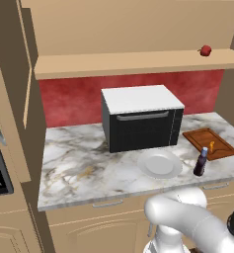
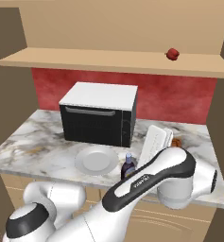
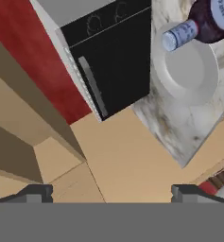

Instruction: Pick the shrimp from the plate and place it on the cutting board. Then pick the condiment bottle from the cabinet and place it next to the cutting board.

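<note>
Shrimp (image 1: 212, 146) lies on the board (image 1: 210, 142), and the bottle (image 1: 201, 162) stands upright on the counter (image 1: 79, 163) just beside the board's near corner, between it and the plate (image 1: 159, 163). By how things lie, both placements look done, so the step in hand is most likely drawing your tool clear.

Your gripper (image 3: 111, 193) has its tips spread about as wide as they go, with nothing between them. The hand view is rolled hard: from there the bottle sits off to the upper right, well apart from the tips, with the plate just below its cap and the black oven (image 3: 111, 56) ahead.

To finish well, pull back along a line that takes the tips away from the bottle, not across it. It is slim and tall and would likely tip at a light knock. Leave the fingers spread as you go; closing gains you nothing here.

The left base view gives you the board, shrimp and bottle together, so judge the spacing there. In the right base view the white forearm covers most of the board; a reddish patch past it may be the board's edge, though I cannot be sure. That view does show the bottle (image 2: 128, 166) close against the arm, and the red fruit (image 2: 172, 54) up on the cabinet (image 2: 108, 61) shelf.
</note>
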